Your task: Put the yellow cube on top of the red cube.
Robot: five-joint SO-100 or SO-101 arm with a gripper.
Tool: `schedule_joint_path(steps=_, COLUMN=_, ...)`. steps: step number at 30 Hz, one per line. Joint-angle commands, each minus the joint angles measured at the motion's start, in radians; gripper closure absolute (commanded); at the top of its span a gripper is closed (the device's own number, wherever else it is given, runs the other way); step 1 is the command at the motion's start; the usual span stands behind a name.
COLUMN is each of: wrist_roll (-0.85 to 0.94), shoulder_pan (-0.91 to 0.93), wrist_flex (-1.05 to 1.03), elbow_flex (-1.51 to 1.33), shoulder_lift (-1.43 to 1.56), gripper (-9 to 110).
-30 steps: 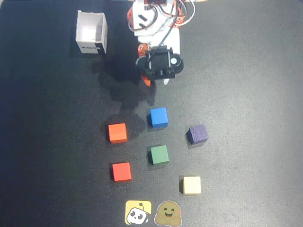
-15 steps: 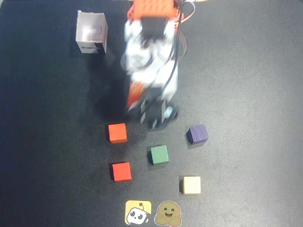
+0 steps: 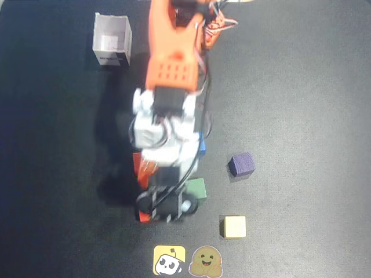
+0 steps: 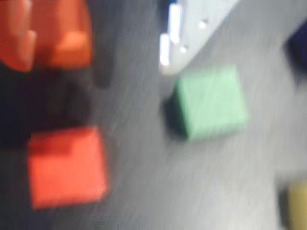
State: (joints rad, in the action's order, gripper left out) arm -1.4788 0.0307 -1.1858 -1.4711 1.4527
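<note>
The small pale yellow matte cube point(image 3: 235, 226) sits free at the near right of the overhead view. The wrist view alone shows the whole small red matte cube point(image 4: 66, 165), left of the green cube point(image 4: 211, 101). The orange-and-white arm point(image 3: 170, 75) extends forward over them. The gripper point(image 3: 168, 204) is blurred; it is open, though how far cannot be determined, and it appears to hold nothing.

Even, moderate light on the dark table; the wrist view is heavily motion-blurred, the overhead view's arm point(image 3: 168, 116) softly smeared.
</note>
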Motion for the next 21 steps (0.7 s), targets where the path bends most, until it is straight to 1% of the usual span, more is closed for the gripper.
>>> schedule_joint_path(steps=1, wrist_roll=0.041, shoulder_pan=0.0, wrist_flex=0.009, elbow_flex=0.13, shoulder_lift=-0.063, gripper=81)
schedule_joint_path(steps=3, wrist_roll=0.104, shoulder_pan=-0.002, wrist_flex=0.025, elbow_flex=0.175, shoulder_lift=-0.11, gripper=81)
schedule_joint_path(steps=8, wrist_roll=0.173, shoulder_pan=0.002, wrist_flex=0.026, elbow_flex=0.249, shoulder_lift=-0.189, gripper=81)
schedule_joint_path(steps=21, wrist_roll=0.212, shoulder_pan=0.043, wrist_flex=0.005, elbow_flex=0.298, shoulder_lift=-0.268, gripper=81)
